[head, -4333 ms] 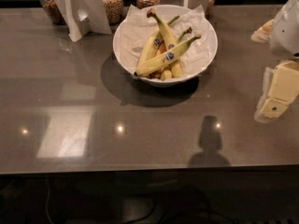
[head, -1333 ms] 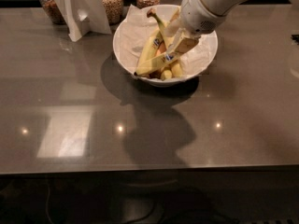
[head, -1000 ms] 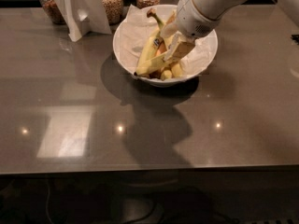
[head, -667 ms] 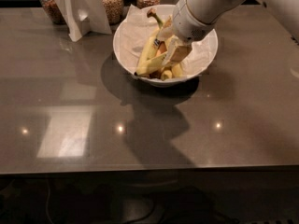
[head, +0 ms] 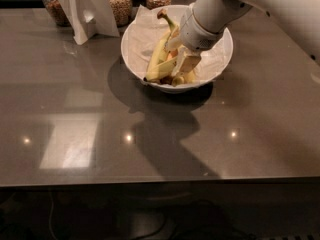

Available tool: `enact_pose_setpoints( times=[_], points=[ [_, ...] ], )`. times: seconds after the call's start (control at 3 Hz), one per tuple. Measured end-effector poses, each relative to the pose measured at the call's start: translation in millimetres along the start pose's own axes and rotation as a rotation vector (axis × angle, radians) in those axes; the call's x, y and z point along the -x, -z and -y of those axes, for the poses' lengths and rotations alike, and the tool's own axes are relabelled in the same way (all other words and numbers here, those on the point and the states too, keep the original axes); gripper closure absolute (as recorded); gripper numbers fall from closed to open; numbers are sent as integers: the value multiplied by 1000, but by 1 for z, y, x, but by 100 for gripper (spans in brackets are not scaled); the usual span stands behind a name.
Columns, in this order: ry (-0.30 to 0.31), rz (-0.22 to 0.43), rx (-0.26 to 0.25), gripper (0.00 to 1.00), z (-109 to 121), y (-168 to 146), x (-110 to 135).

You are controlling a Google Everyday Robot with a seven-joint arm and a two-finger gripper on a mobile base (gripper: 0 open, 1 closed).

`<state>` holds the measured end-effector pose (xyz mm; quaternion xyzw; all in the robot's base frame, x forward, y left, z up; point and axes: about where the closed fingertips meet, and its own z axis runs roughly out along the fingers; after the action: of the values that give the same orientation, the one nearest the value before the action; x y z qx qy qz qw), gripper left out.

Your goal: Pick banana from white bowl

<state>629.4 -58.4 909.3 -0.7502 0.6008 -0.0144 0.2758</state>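
No legible text anywhere; gripper (head: 183, 67) low inside the white bowl (head: 176, 87).

A cream-coloured pincer (head: 183, 67) is seen inside the glossy round white bowl (head: 125, 48), over the long yellow banana (head: 162, 70), white crumpled paper (head: 145, 31) and a reflective grey-brown surface (head: 75, 134) being shown around.
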Motion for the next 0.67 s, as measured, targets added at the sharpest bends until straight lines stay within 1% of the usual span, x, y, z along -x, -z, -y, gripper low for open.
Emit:
enact_pose_setpoints(
  times=[0.33, 0.67],
  points=[
    [-7, -25, 20, 46, -2, -15, -9],
    [-11, -30, 23, 46, 0, -14, -11]
  ],
)
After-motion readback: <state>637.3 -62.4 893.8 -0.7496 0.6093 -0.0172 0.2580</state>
